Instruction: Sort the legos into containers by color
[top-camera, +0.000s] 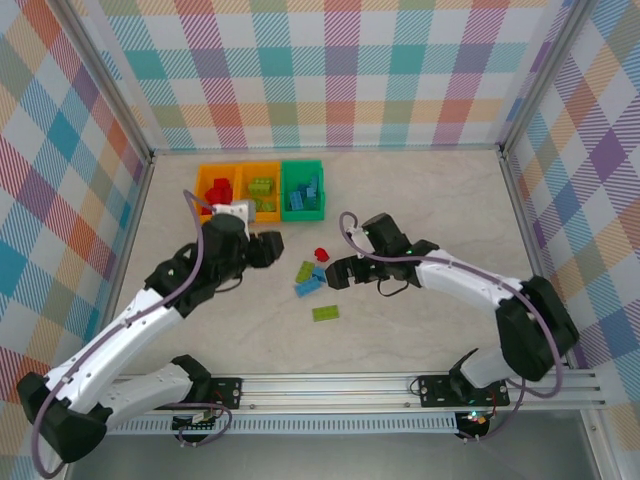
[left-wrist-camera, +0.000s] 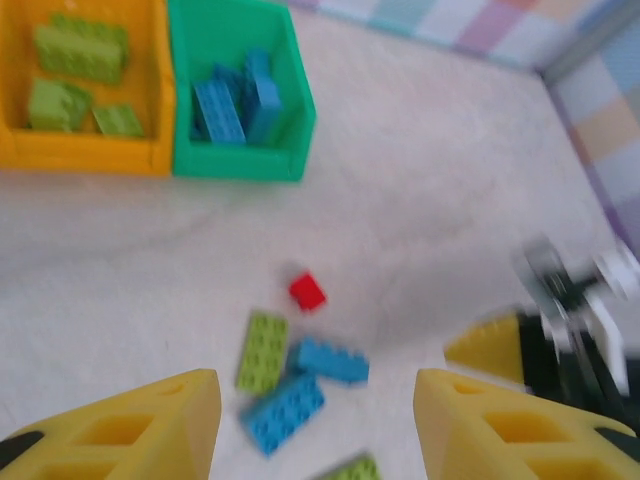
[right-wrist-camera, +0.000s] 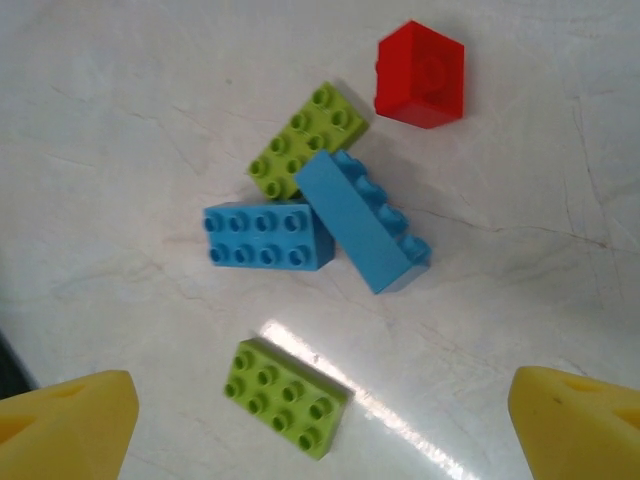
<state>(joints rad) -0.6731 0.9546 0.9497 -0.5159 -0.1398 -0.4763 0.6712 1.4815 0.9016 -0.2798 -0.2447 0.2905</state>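
The left arm (top-camera: 150, 310) and the right arm (top-camera: 470, 285) wore smooth white plastic shells along their links, with bulky black housings at the joints. A thin lilac-grey cable (top-camera: 188, 196) looped off each wrist. Black metal base plates (top-camera: 215, 385) sat under both. The left gripper (left-wrist-camera: 318, 430) and the right gripper (right-wrist-camera: 320, 420) carried yellow wedge-shaped fingers (left-wrist-camera: 130, 430), the left pair moulded with hollow recesses.
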